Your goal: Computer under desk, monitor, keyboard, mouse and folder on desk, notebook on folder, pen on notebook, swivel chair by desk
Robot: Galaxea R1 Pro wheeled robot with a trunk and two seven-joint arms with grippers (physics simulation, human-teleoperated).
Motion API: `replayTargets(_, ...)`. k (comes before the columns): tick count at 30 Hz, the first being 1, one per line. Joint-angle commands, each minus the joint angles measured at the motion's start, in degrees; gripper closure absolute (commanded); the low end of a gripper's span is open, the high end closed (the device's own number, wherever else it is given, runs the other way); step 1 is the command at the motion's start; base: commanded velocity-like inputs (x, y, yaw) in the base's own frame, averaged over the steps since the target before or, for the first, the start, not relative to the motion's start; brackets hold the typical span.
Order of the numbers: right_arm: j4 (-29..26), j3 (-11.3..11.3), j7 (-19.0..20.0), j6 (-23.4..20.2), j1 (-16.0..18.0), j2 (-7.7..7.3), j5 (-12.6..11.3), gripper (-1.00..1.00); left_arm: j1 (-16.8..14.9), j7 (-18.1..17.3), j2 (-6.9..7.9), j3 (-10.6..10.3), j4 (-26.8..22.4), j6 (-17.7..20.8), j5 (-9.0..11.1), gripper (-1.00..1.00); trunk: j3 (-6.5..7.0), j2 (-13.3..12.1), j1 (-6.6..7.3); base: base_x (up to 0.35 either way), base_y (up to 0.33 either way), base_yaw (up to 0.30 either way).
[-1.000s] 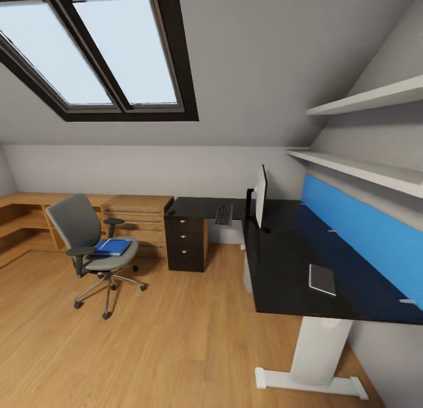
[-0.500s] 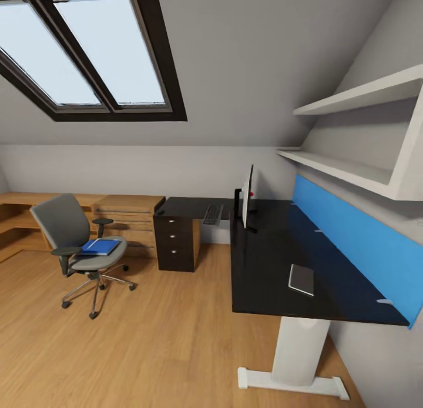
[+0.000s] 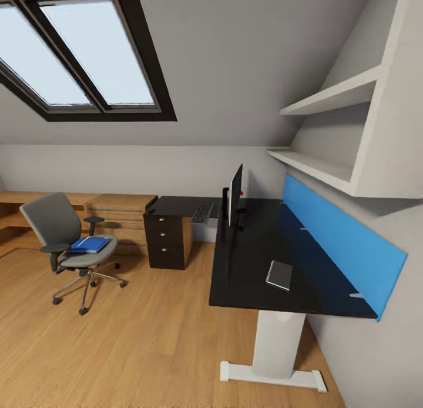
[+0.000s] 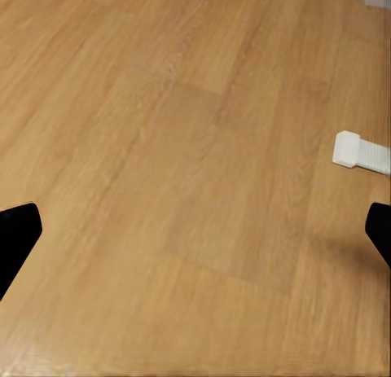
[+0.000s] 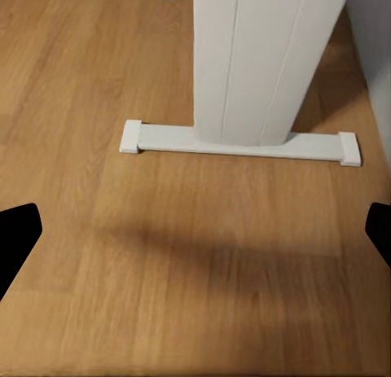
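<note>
**Base rolling, view panning right; nothing gripped yet**

The whole head view has slid left over the last second: that's our camera turning or moving, not the furniture. The desk pedestal now sits nearer frame centre and more of the wall shelves shows. We read it as still approaching, no manipulation begun.

Nearest: both grippers hang over bare floor (image 4: 163, 165). Left gripper (image 4: 195, 230) is spread wide and empty, fingertips at the frame edges. Right gripper (image 5: 195, 230) is likewise wide and empty, with the pedestal (image 5: 261, 59) and its foot just ahead.

Next out, the desk (image 3: 247, 273) with the notebook (image 3: 279, 274) lying flat near its front end, above and beyond both grippers.

Farther along the top, the monitor (image 3: 235, 195) stands edge-on; the keyboard (image 3: 202, 213) lies on the far wing beside it.

Off left, well apart from the desk, the chair (image 3: 67, 243) carries the folder (image 3: 89, 244) on its seat. That's well away from either gripper.

Mouse, pen, computer: we can't make them out.
</note>
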State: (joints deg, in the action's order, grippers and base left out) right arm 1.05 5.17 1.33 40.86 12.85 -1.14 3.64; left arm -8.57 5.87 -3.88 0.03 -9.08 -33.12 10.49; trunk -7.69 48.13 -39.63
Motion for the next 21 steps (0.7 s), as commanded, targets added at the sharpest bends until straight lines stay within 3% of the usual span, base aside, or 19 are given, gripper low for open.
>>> replayTargets(1, 0.1, 0.5, 0.1, 0.2, 0.1, 0.08, 0.4, -1.0, 0.0, 0.2, -0.03, 0.0, 0.0, -0.2, 0.1, -1.0, -0.12, 0.1, 0.0, -0.133, -0.298, 0.0)
replayTargets(8, 0.1, 0.6, 0.1, 0.1, 0.1, 0.27, 0.3, -1.0, 0.0, 0.1, -0.06, 0.0, 0.0, -0.2, 0.1, -1.0, -0.6, 0.1, 0.0, -0.089, -0.174, 0.0)
replayTargets(21, 0.0, 0.6, 0.1, 0.1, 0.1, 0.21, 0.3, -1.0, 0.0, 0.1, -0.06, 0.0, 0.0, -0.3, 0.1, -1.0, -1.78, 0.1, 0.0, -0.009, -0.017, -0.078)
